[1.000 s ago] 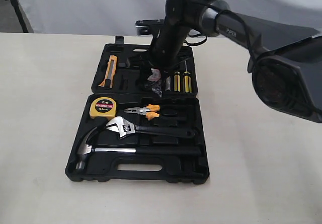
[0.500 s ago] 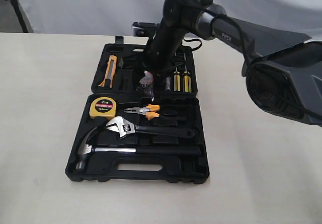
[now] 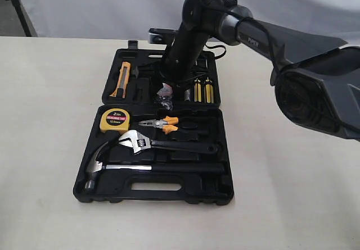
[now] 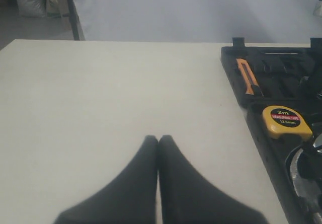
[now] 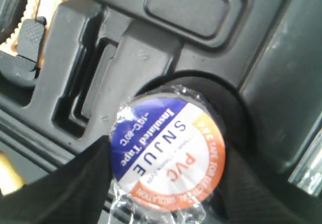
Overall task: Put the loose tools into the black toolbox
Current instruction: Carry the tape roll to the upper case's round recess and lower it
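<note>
Mid-table, slightly toward 9 o'clock of centre in the exterior view: toolbox [image 3: 216,191] lies open and flat on the table [image 3: 45,149], in two halves with the hinge line across the middle.

6 o'clock half: tape measure [image 3: 114,120], pliers [image 3: 160,124], wrench [image 3: 163,144] and hammer [image 3: 112,166], each seated in a recess.

12 o'clock half: knife [image 3: 123,79] at its 9 o'clock edge, two screwdrivers [image 3: 202,90] toward 3 o'clock.

Right arm enters from 3 o'clock and reaches down over the 12 o'clock half. Right gripper [image 3: 167,85] pinches a tape roll [image 5: 168,156], shrink-wrapped, with a blue, white and orange label. One of the fingers [image 5: 70,183] sits on each side of the roll. The roll is tilted over a round recess; contact with the recess floor cannot be told.

Left gripper [image 4: 158,139]: fingers pressed together, tips touching, nothing between them, above bare table. The toolbox is well apart from it; its camera shows the knife and tape measure.
</note>
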Controlling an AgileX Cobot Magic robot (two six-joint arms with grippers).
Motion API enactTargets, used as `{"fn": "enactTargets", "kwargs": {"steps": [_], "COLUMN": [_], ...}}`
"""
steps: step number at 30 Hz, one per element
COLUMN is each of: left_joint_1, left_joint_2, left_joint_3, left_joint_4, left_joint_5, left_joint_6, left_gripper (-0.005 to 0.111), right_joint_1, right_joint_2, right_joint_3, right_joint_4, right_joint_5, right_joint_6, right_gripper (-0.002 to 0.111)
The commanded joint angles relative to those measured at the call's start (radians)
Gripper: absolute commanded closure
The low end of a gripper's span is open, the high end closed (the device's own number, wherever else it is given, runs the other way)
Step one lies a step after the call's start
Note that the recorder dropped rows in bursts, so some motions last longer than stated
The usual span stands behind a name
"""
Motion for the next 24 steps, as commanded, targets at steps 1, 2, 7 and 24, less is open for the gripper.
{"fn": "enactTargets", "kwargs": {"steps": [1,2,7,24], "left_joint_1": [0.003,0.003,0.003,0.003], "left_joint_2": [-0.008,-0.008,-0.008,-0.008], "left_joint_3": [0.009,0.009,0.009,0.009], "left_joint_4": [-0.014,-0.014,-0.014,-0.014], "left_joint_5": [-0.017,-0.017,-0.017,-0.017], "left_joint_6": [-0.01,-0.01,-0.01,-0.01], "left_gripper": [0.105,0.105,0.105,0.105], "right_joint_1": [0.0,0.0,0.0,0.005], "right_joint_2": [0.01,0.01,-0.024,-0.117], "right_joint_3": [0.003,0.003,0.003,0.003], "right_joint_4": [-0.016,-0.016,-0.062,-0.058], "right_joint_5": [-0.008,-0.008,-0.017,-0.017], "right_joint_6": [-0.011,-0.011,0.003,-0.004], "right_gripper": [0.048,0.048,0.046,0.092]}}
